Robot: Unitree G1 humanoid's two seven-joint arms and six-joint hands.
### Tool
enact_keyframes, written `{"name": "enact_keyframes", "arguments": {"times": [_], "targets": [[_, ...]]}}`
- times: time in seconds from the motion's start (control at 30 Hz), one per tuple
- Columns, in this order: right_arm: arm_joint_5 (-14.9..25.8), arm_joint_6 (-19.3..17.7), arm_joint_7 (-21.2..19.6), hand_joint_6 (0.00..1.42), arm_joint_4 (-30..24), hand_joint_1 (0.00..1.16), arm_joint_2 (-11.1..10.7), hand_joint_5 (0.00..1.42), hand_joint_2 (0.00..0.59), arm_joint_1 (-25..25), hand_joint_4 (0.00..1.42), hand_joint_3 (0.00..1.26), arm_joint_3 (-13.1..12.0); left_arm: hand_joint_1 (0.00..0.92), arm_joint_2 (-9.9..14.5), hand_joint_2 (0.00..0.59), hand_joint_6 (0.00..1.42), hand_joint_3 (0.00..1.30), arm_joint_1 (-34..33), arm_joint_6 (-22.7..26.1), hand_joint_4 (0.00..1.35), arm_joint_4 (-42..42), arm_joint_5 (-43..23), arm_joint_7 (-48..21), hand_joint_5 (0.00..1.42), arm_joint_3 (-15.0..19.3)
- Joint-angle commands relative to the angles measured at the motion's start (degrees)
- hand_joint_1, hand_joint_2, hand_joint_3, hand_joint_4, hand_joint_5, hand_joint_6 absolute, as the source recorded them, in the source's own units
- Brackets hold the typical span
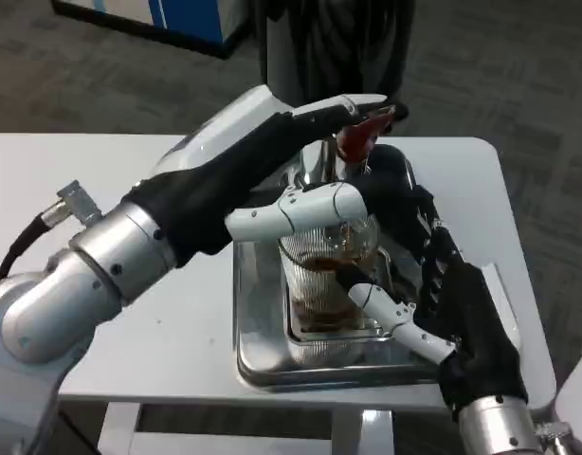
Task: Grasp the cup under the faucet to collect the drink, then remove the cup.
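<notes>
A clear ribbed cup (321,277) with brown drink in its lower part stands on a steel drip tray (261,365) beneath the faucet (316,167). My right hand (454,305) grips the cup from its right side, with the thumb across the cup's front and the black fingers curled behind it. My left hand (272,142) reaches in from the left over the cup. Its outstretched fingers lie on the red faucet lever (359,136) and its white thumb hangs in front of the cup's rim. The spout is hidden behind that hand.
The tray sits at the middle of the white table (168,313), whose front edge runs just below it. A dark drink dispenser (319,47) rises behind the faucet. Bare tabletop lies to the left of the tray.
</notes>
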Motion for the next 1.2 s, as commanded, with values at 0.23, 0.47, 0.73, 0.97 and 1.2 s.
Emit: {"name": "enact_keyframes", "arguments": {"times": [0.23, 0.47, 0.73, 0.97, 1.2], "targets": [[0.94, -5.97, -1.3, 0.17, 5.43, 0.68, 1.87, 0.13, 0.17, -1.56, 0.1, 0.05, -0.3, 0.0, 0.82, 0.103, 0.0, 0.25, 2.32, 0.05, 0.21, 0.81, 0.73, -1.92, 0.18, -0.84], [0.82, -9.41, -2.9, 0.18, 9.53, 0.65, 2.38, 0.16, 0.173, -3.82, 0.12, 0.05, -0.41, 0.0, 0.68, 0.104, 0.0, 0.25, 2.18, 0.08, 0.22, 0.99, 0.79, -1.84, 0.18, -0.89], [0.6, -11.76, -3.97, 0.18, 12.38, 0.63, 2.26, 0.16, 0.172, -5.25, 0.13, 0.05, -0.38, 0.0, 0.45, 0.104, 0.0, 0.25, 2.49, -0.19, 0.22, 1.35, 1.0, -1.48, 0.18, -1.01], [0.64, -12.28, -4.31, 0.19, 12.89, 0.63, 2.39, 0.16, 0.176, -5.28, 0.13, 0.05, -0.4, 0.0, 0.48, 0.104, 0.0, 0.25, 2.4, -0.35, 0.22, 1.68, 1.18, -1.53, 0.18, -1.17], [0.5, -12.25, -4.44, 0.19, 12.6, 0.62, 2.49, 0.17, 0.184, -4.78, 0.13, 0.06, 0.02, 0.0, 1.06, 0.104, 0.0, 0.25, 2.49, -1.0, 0.22, 1.48, 1.97, -1.76, 0.18, -1.4]]}}
